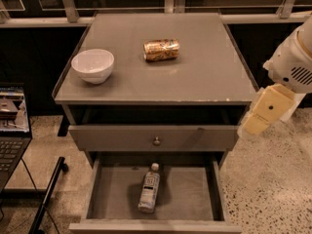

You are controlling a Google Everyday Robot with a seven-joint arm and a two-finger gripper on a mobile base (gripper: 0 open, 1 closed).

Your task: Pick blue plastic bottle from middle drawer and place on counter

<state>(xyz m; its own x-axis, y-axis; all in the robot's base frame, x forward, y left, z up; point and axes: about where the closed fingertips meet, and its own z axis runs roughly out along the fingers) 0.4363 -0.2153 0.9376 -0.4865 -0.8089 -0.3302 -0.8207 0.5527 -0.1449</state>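
Observation:
The blue plastic bottle lies on its side on the floor of the open middle drawer, white cap pointing to the back. The counter is the flat grey cabinet top above it. My gripper hangs in the air at the right of the cabinet, level with the counter's front right corner, on a white arm. It is above and to the right of the drawer, well apart from the bottle, and holds nothing that I can see.
A white bowl stands at the counter's left. A gold-orange can lies on its side near the counter's middle back. A drawer front with a round knob sits above the open drawer. A laptop is at the left.

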